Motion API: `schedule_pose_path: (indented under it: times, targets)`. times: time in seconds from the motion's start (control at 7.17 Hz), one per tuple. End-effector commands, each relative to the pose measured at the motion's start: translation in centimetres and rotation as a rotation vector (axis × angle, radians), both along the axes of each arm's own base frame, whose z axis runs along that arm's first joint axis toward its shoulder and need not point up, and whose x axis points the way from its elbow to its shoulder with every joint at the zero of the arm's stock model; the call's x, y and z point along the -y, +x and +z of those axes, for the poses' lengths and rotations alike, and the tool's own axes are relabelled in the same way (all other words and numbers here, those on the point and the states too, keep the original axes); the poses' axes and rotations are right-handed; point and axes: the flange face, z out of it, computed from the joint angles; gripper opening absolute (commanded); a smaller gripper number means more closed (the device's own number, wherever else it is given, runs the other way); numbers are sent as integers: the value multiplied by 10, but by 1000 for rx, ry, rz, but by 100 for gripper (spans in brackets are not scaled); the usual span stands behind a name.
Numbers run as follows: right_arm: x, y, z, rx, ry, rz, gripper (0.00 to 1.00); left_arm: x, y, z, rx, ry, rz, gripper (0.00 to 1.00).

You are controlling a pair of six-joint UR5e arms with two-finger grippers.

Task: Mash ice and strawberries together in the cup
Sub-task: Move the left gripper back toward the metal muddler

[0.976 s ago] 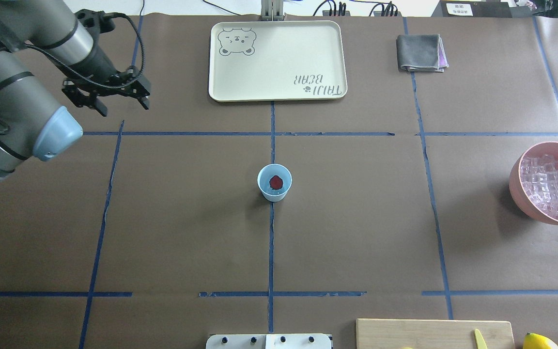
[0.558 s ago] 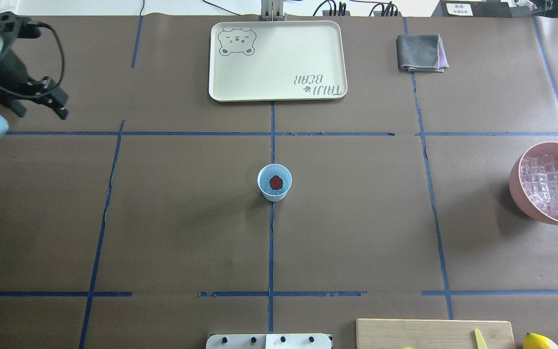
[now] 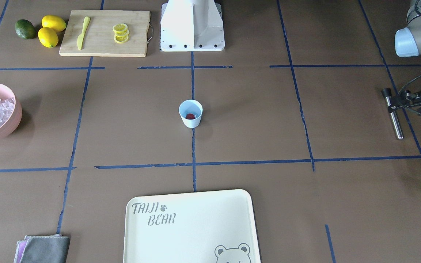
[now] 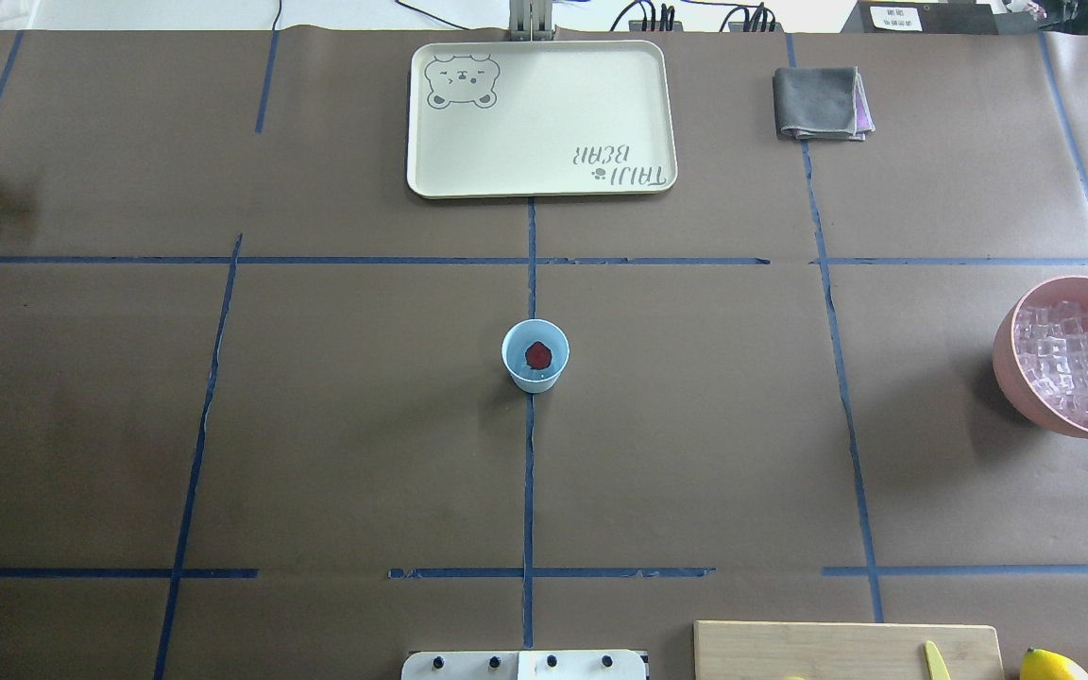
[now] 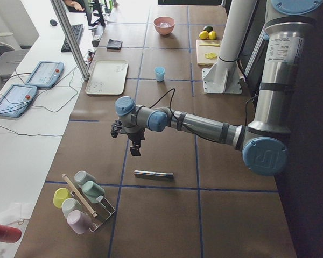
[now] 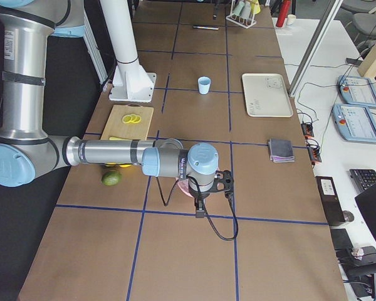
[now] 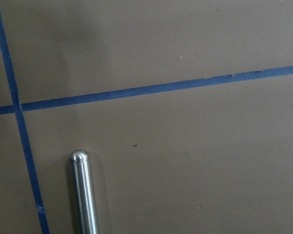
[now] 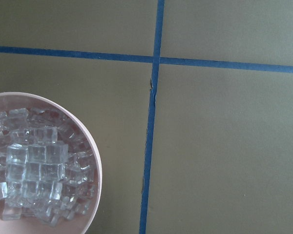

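Hovering left gripper [image 5: 135, 152] showed indeterminable opening; slim silver metal rod [image 7: 84, 195] lay below it. Off-centre pinch could roll rod away.

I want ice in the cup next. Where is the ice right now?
In the overhead view the ice fills the pink bowl at the right edge, far right of the cup.

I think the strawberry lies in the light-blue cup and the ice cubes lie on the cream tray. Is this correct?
Not quite. The strawberry does lie in the light-blue cup, but the ice cubes lie in the pink bowl, not on the cream tray, as the overhead exterior view shows.
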Motion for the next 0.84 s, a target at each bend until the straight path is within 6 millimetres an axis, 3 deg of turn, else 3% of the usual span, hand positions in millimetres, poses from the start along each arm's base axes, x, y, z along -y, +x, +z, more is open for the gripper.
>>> schedule_pose_path:
  times: [0.0, 0.28, 0.42, 0.7]
  targets:
    - [1, 0, 0, -3, 1, 0, 99, -15, -5, 62, -45, -16, -157, 100]
    - [0, 0, 1, -4, -2, -2, 99, -17, -2, 103, -55, -35, -201, 100]
    - [0, 0, 1, -4, -2, 0, 99, -18, 5, 114, -41, -45, -193, 100]
    - [0, 0, 1, -4, -1, -2, 99, -12, 24, 113, 9, -13, -182, 100]
